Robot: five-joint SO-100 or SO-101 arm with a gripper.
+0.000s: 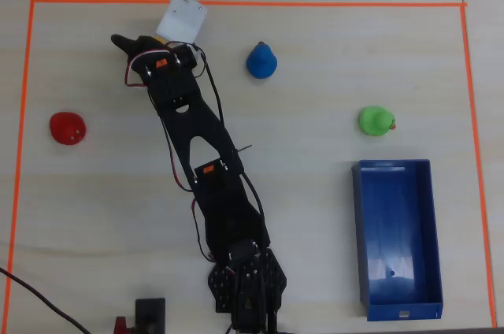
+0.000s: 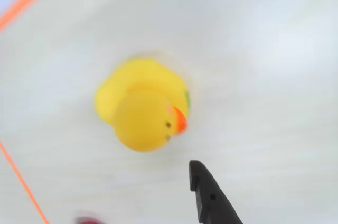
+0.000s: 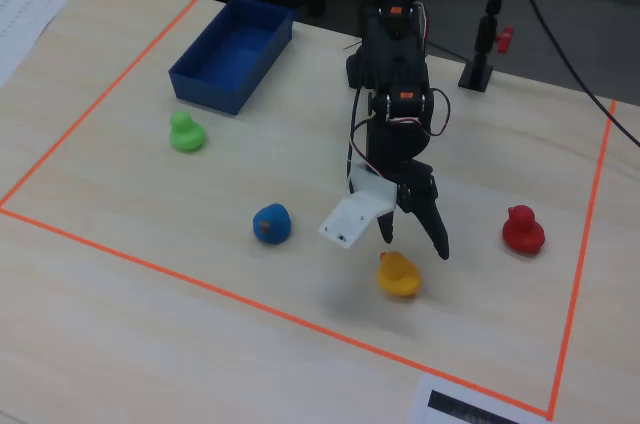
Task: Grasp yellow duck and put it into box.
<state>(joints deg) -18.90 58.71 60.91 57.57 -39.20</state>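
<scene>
Black jointed arm [image 3: 395, 64] stretched out and bent down, black two-finger claw [image 3: 412, 234] hanging open and empty just above the small rounded yellow toy duck [image 3: 398, 274], not touching it. Duck upright on the pale wooden table [image 3: 150, 274] near the orange tape border [image 3: 300, 319], red toy duck [image 3: 522, 229] to its right and blue toy duck [image 3: 271, 223] to its left in the fixed view. Long dark-blue plastic box [image 3: 232, 54] far off across the table, green toy duck [image 3: 185, 132] near it, bare tabletop between.

yellow duck [image 3: 398, 273]: bare table all round | nearest: blue duck [image 3: 271, 223], red duck [image 3: 523, 229], both apart
</scene>
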